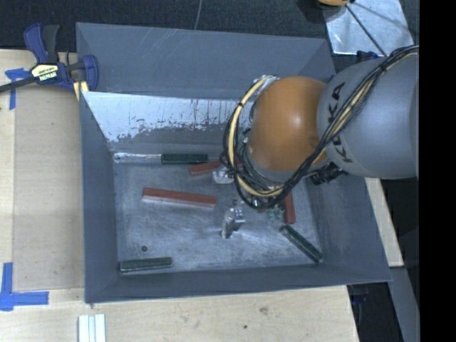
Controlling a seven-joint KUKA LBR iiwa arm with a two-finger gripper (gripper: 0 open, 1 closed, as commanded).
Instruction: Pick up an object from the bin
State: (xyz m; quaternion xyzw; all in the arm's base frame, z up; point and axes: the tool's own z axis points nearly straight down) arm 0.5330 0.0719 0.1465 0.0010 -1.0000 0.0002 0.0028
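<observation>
My gripper (230, 224) hangs low over the middle of the bin floor, just below the arm's orange cover. A long red-brown stick (178, 197) lies flat to its left, its right end a short way from the gripper. A shorter red-brown stick (204, 168) lies above it, partly under the cover. To the gripper's right, a dark green stick (303, 242) lies slanted on the floor. A small red-brown piece (289, 209) stands out from under the cover.
A dark green stick with a clear end (171, 159) lies along the back wall. Another dark green stick (145, 264) lies at the front left corner. The arm and its cables cover the right back part of the bin.
</observation>
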